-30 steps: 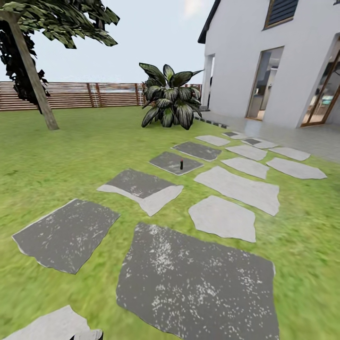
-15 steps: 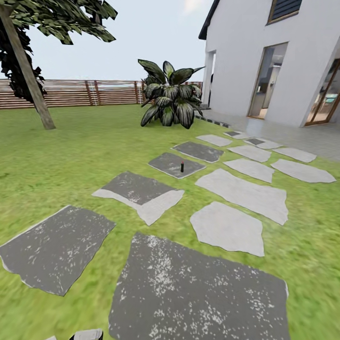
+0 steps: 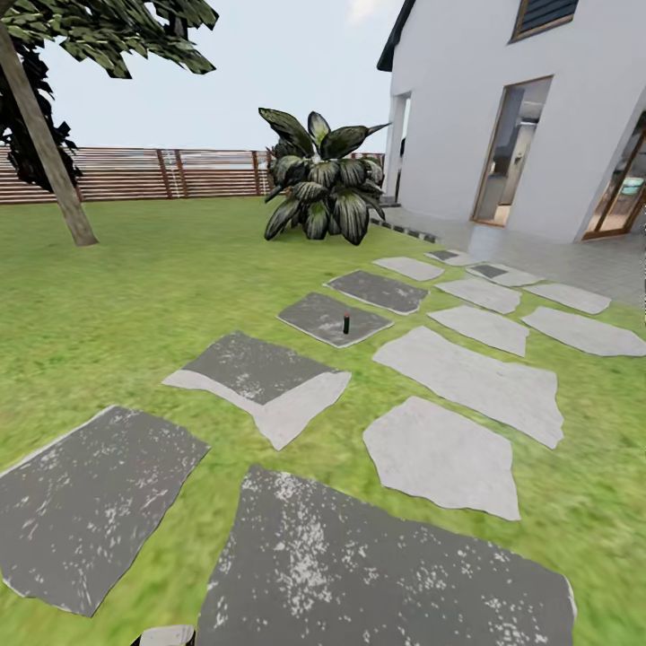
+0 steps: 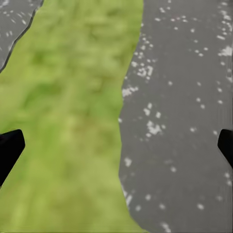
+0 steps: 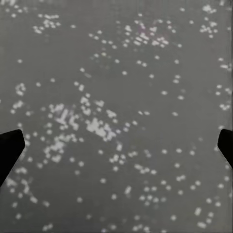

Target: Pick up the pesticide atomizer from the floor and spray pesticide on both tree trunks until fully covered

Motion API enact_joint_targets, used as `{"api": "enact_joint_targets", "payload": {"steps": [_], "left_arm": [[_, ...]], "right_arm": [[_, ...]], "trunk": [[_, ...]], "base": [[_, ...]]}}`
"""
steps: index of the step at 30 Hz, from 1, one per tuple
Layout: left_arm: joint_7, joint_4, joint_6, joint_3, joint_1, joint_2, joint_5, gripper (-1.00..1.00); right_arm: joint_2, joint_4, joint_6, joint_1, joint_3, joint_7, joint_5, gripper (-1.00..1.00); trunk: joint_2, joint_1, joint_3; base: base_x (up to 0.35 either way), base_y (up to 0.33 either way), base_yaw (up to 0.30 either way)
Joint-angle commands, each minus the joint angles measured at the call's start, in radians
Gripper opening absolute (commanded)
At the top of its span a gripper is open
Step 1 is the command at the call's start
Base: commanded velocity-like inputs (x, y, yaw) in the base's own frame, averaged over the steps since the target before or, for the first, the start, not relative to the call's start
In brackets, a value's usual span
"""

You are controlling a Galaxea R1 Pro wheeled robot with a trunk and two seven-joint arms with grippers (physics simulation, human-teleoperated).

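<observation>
Green lawn with flat grey and whitish stepping slabs (image 3: 117, 296), ringed by a brown horizontal-slat wooden fence (image 3: 126, 174); white house (image 3: 467, 117) at the right. At the far left, a thick leaning grey-beige tree trunk (image 3: 45, 148) under blocky dark-green leaves. Near the house, a broad-leaved dark bush (image 3: 323, 179).

Well ahead, on a dark grey slab (image 3: 318, 316) — the tiny dark pesticide atomizer with a red round top (image 3: 346, 322), upright, long axis vertical, roughly centred in the head view, so neither arm clearly nearer. Far out of reach for now; more driving judged necessary before any grasp.

Left end effector (image 4: 116, 148) released, fingertips wide apart over a grass-and-slab edge. Right end effector (image 5: 116, 148) likewise spread and empty, above speckled grey stone.
</observation>
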Motion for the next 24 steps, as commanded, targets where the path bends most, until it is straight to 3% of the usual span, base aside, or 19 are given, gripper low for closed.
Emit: {"api": "enact_joint_targets", "payload": {"steps": [1,24], "left_arm": [[0.000,0.000,-0.003,0.002,0.000,0.000,0.001,1.00],[0.001,0.000,-0.003,0.002,-0.001,0.000,0.001,1.00]], "right_arm": [[0.000,0.001,-0.003,-0.001,0.002,0.000,0.002,1.00],[0.001,0.002,-0.003,-0.001,0.002,0.000,0.002,1.00]], "trunk": [[0.000,0.000,-0.002],[0.000,0.000,-0.010]], "base": [[0.339,0.000,-0.074],[0.339,0.000,-0.015]]}}
